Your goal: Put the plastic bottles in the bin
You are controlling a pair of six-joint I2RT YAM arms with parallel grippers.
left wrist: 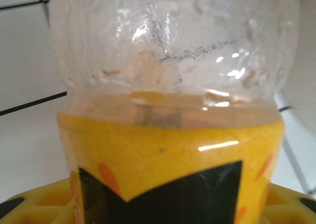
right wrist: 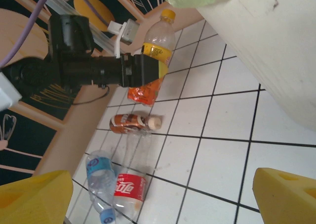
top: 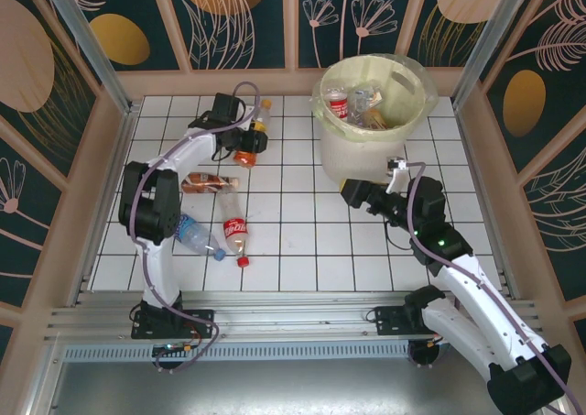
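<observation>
Left pincer [top: 253, 140] clamps a clear yellow-labelled plastic bottle [top: 263, 117]; right pincer [top: 352, 193] stands open, round cream bin [top: 352, 149] just beyond it.

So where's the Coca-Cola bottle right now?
In the top view the Coca-Cola bottle lies on the white tiles on the left side, right beside the blue-labelled bottle and just nearer than the brown bottle.
</observation>
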